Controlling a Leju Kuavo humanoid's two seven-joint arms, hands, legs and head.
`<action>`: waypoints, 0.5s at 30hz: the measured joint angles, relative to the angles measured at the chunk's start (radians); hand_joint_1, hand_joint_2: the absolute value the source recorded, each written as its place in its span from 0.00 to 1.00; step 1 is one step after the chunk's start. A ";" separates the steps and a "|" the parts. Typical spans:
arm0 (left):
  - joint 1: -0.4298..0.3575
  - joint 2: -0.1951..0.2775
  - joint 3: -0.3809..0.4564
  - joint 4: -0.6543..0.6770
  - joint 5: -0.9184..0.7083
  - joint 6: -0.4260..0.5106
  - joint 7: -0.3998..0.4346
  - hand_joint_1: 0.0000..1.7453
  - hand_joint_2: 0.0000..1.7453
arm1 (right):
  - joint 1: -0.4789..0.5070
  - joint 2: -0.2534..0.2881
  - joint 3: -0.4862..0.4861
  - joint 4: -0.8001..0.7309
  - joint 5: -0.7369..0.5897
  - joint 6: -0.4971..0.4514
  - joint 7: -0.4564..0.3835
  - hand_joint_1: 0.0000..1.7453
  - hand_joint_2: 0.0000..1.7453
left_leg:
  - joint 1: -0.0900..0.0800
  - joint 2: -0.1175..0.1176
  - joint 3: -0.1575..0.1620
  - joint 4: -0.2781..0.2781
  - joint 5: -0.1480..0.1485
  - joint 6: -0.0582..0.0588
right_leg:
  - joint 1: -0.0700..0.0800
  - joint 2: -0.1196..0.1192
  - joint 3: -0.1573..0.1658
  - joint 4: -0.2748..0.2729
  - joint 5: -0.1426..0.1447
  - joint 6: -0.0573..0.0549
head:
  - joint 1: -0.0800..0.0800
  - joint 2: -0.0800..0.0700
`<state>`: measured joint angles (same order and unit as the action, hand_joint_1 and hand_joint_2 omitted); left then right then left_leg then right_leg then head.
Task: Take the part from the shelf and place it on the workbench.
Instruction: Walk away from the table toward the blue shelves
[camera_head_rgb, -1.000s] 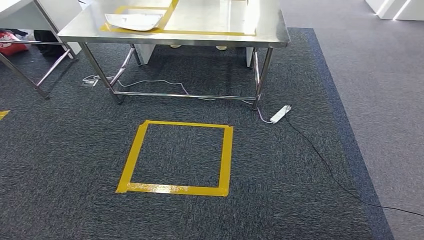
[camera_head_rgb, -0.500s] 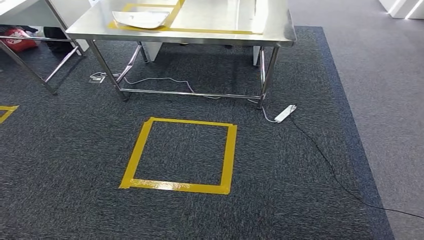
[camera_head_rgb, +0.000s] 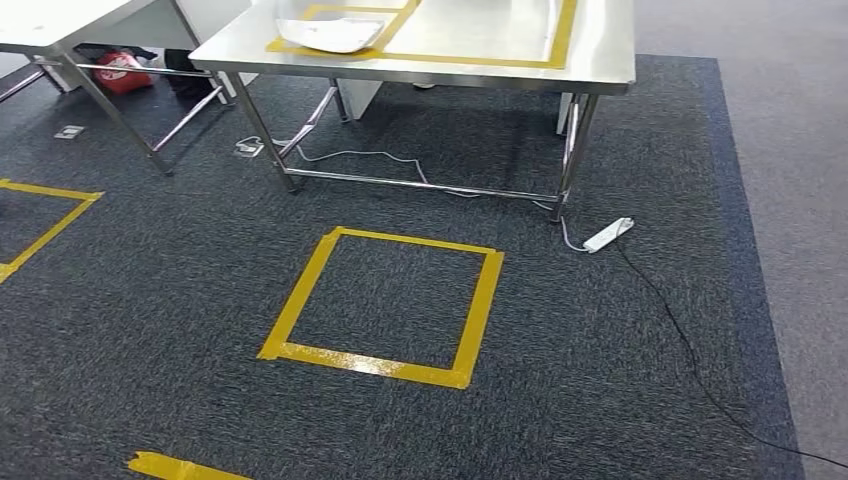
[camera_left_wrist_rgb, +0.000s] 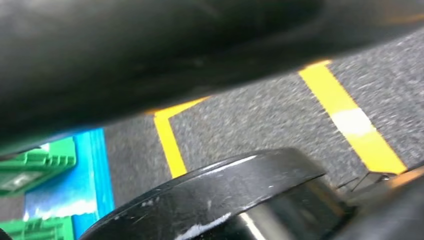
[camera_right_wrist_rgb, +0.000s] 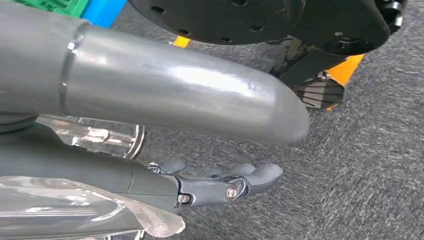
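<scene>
Seen from the head: one steel workbench (camera_head_rgb: 600, 70), far side cut off by the picture's top edge, carrying one white part (camera_head_rgb: 330, 33) partly inside a yellow tape outline. Beside it, a second table (camera_head_rgb: 60, 30), mostly cropped. On dark carpet, one full yellow tape square (camera_head_rgb: 297, 300), and one white power strip (camera_head_rgb: 608, 234). Right hand (camera_right_wrist_rgb: 200, 187) with fingers (camera_right_wrist_rgb: 255, 176) loosely extended beside a clear glossy piece (camera_right_wrist_rgb: 95, 137); gripped or not, cannot tell.
</scene>
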<state>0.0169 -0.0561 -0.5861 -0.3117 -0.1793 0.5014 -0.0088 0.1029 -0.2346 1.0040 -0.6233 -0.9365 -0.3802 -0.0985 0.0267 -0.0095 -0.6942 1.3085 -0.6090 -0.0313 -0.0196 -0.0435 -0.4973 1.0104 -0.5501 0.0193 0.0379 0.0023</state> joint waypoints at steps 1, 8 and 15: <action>0.002 0.000 -0.001 0.000 0.000 0.000 0.001 0.00 0.00 | -0.001 0.000 0.000 0.002 0.000 0.000 0.000 0.00 0.00 | -0.006 0.001 0.008 -0.006 0.013 0.010 | 0.006 -0.012 0.001 0.000 0.000 -0.002 | 0.000 0.000; 0.001 0.003 -0.007 0.000 0.001 0.001 0.008 0.00 0.00 | -0.014 0.007 0.006 0.013 0.000 0.002 -0.002 0.00 0.00 | -0.054 0.072 0.139 -0.280 0.110 0.074 | 0.030 -0.092 0.009 -0.001 -0.013 -0.002 | -0.003 0.000; 0.000 -0.002 -0.012 0.000 0.003 0.002 0.012 0.00 0.00 | -0.017 0.008 0.018 0.025 0.003 0.006 -0.003 0.00 0.00 | -0.042 -0.013 0.134 -0.298 0.130 0.081 | 0.017 0.040 -0.126 0.266 -0.134 0.023 | 0.005 0.000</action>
<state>0.0172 -0.0576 -0.5983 -0.3120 -0.1767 0.5032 0.0031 0.0862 -0.2265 1.0222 -0.5988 -0.9338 -0.3746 -0.1011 -0.0151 -0.0222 -0.5600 1.0106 -0.4793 0.0495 -0.0024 -0.0039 -0.6228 1.2765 -0.6845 0.0425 0.0424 0.0025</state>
